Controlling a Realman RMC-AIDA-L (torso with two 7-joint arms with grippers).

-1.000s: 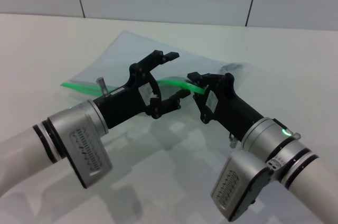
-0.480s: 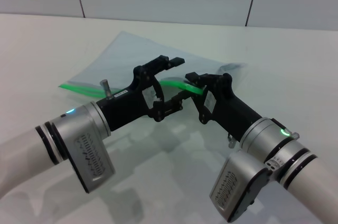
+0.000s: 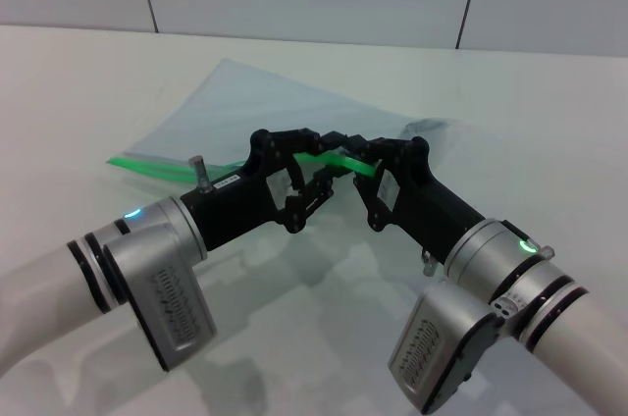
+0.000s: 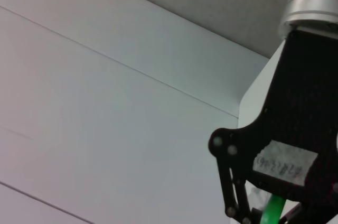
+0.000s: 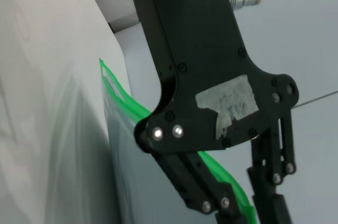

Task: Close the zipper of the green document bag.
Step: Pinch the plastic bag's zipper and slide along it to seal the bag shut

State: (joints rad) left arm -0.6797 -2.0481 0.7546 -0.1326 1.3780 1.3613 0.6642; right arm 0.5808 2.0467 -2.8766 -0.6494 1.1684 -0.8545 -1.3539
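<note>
**Two tools met on the raised green strip**

The green document bag (image 3: 257,110) lay flat on the white bench (image 3: 78,92), its zipper (image 3: 157,165) running along the near long edge. Taking that strip as the landmark, its left end rested on the bench, while its middle arched up off the surface.

At the arch's left side, the left tool (image 3: 322,165) had its fingers about half open, closing around the strip; whether they truly pinched it I could not tell. Just right of it, the right tool (image 3: 365,158) appeared clamped on the strip, holding it lifted. The two tools were almost touching. The slider tab was not visible.

Judging from this, the risk lay in crowding: linkages could collide or snag if either tool moved along the strip. If the left tool gripped only plastic rather than the slider, pulling would drag or buckle the bag instead of closing it, and the strip might slip from the right tool.
</note>
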